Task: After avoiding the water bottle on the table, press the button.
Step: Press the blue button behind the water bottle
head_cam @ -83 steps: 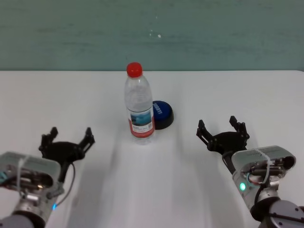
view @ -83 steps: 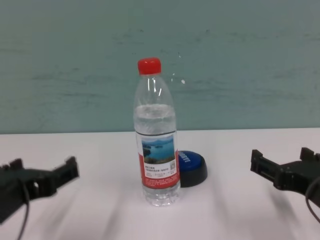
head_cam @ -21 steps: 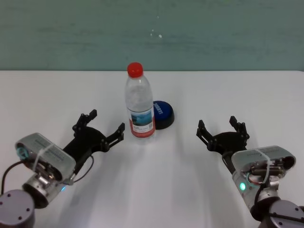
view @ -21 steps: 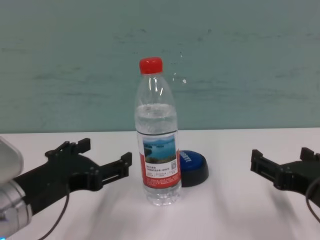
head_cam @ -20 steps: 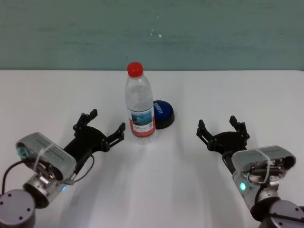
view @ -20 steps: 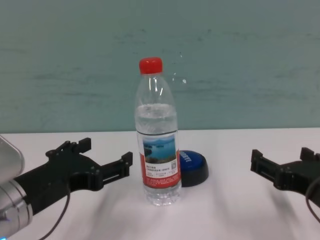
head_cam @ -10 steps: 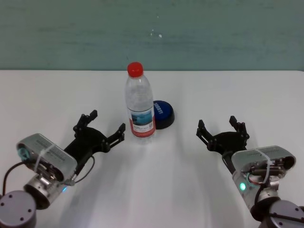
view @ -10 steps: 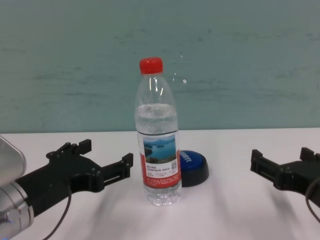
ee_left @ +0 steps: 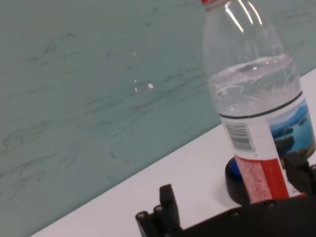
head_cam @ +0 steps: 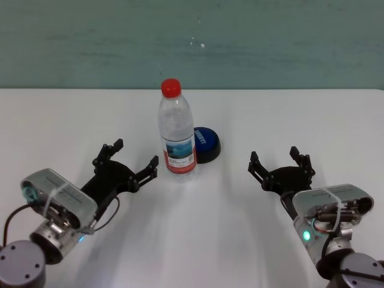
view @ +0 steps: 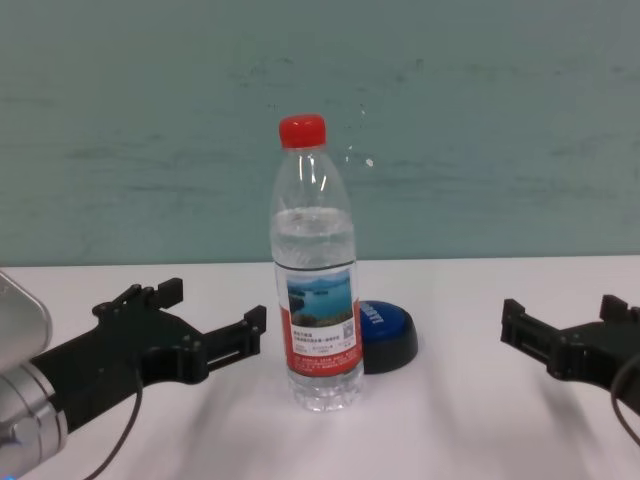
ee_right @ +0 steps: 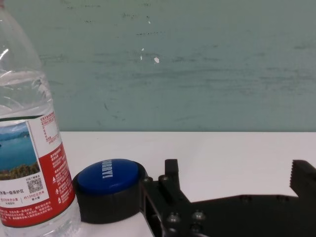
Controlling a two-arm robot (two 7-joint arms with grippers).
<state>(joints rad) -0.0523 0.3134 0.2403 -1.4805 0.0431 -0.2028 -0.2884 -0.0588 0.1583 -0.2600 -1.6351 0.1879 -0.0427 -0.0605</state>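
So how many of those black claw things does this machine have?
2. The left gripper sits open just left of the water bottle, not touching it; the right gripper rests open on the right, away from the button. None seem hidden.

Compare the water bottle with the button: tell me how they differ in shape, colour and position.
The water bottle is tall, clear and upright with a red cap; the button is a low blue dome on a black base. The water bottle stands nearer the robot, partly hiding the button behind it. The open left gripper is right beside the water bottle; the button is farther from it. The open right gripper waits apart. Both rest on the white table.
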